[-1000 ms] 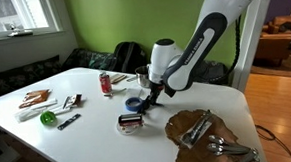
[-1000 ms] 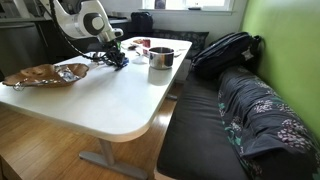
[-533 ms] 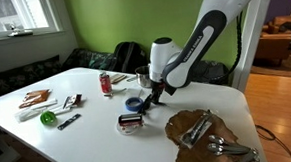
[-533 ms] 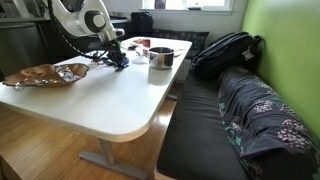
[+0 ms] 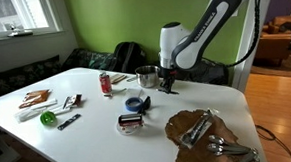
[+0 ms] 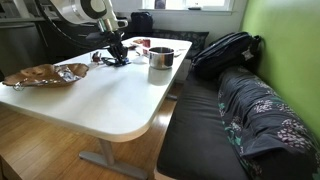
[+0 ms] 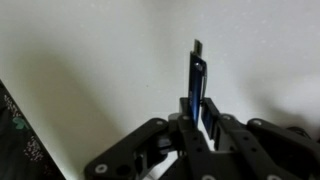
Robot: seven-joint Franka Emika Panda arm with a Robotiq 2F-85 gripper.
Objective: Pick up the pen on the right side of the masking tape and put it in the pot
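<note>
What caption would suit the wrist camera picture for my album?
The gripper holds a thin dark pen between its fingers over the white table.

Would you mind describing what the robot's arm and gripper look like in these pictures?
The arm has rounded, glossy white shells with black sections at the joints and a fat white cylindrical wrist. The gripper is matte black, with two slim fingers on hinged linkage bars. No markings are legible.

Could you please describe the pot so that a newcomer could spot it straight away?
On the white table, look toward the far edge. The pot stands there, shiny round steel, unlike the slim red can nearby.
</note>
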